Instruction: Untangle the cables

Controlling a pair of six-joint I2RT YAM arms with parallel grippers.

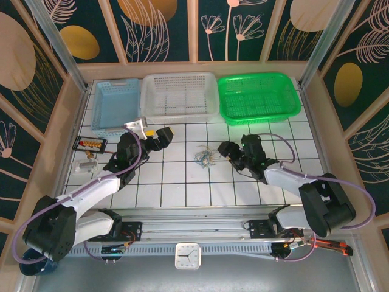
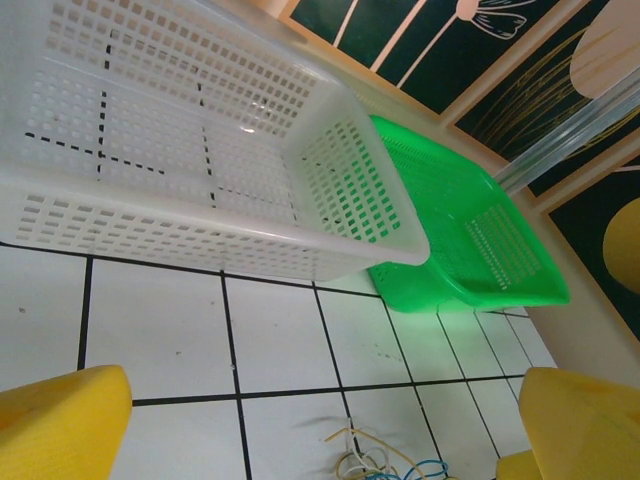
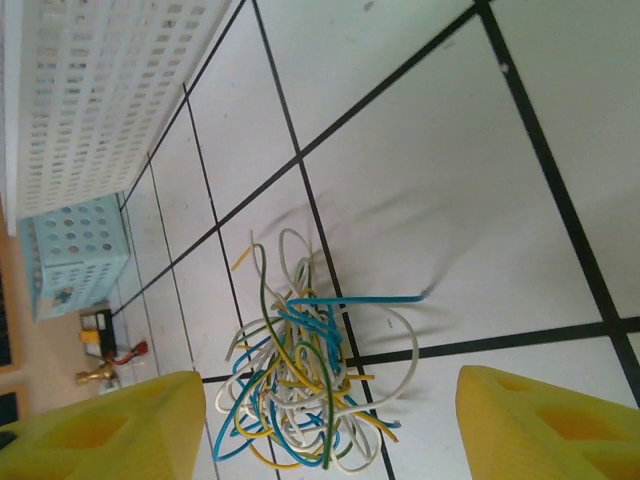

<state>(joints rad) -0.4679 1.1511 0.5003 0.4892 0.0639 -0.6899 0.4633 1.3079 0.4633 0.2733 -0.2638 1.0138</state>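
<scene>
The white basket (image 1: 180, 94) sits at the back, and the cables (image 1: 205, 158) lie on the tiles in front of its right corner. The left gripper (image 1: 164, 135), below the basket's left half, gapes wide and empty. The right gripper (image 1: 226, 149) has its jaws apart just above and to the right of the bundle, holding nothing. This looks like the approach for a first pinch, which calls for closing on one strand. Its wrist view separates blue, yellow and white strands, a blur from above
</scene>
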